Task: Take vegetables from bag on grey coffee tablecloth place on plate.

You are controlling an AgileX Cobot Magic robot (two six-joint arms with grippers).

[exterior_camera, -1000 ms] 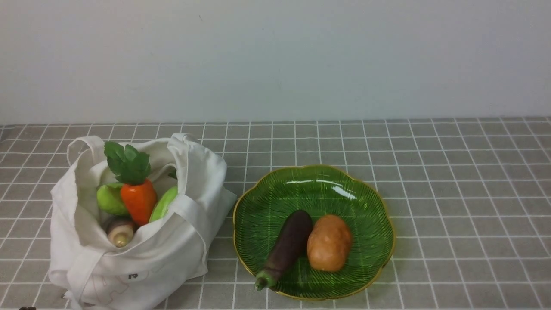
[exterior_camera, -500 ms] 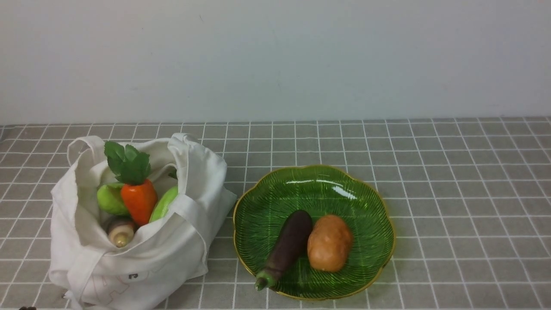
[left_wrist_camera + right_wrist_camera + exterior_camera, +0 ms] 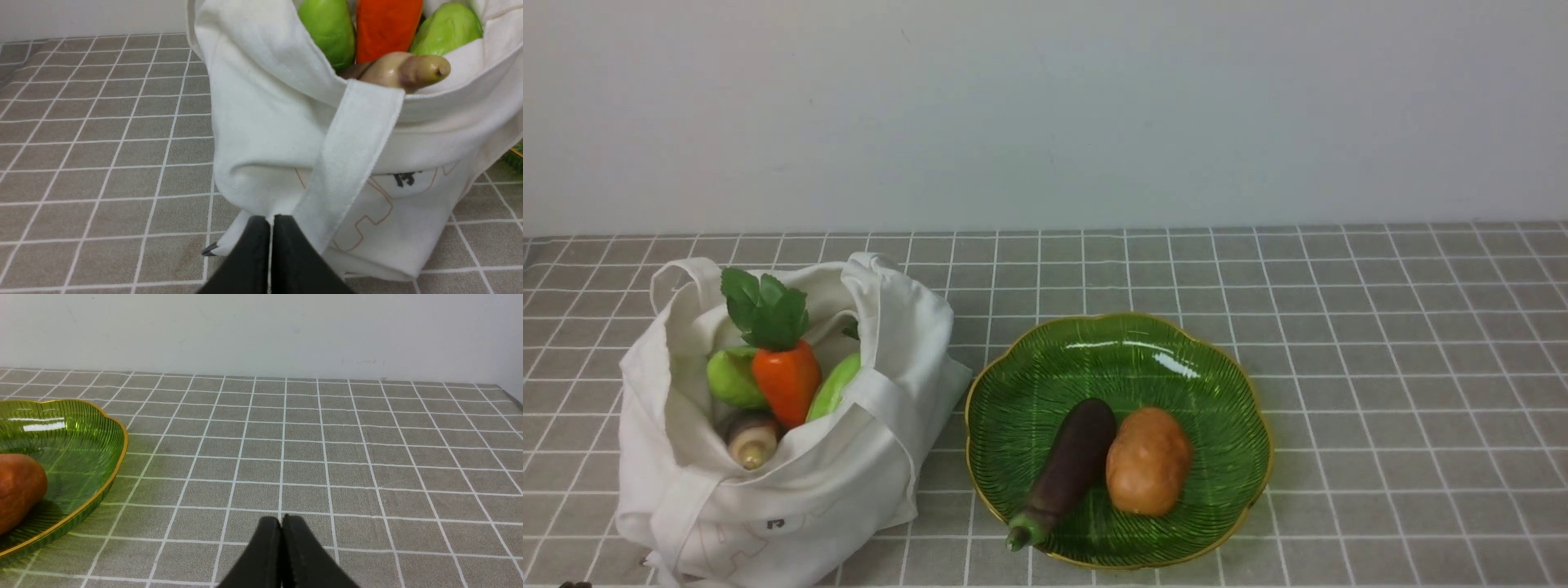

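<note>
White cloth bag (image 3: 327, 155) just beyond the clenched, empty left gripper (image 3: 270, 228) is unmoved since a second ago; right gripper (image 3: 281, 531) clenched, extraction paused.

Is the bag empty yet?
No. The bag still holds a carrot, two green pieces and a root.

Bag (image 3: 784, 457) left of plate (image 3: 1045, 359)
</note>
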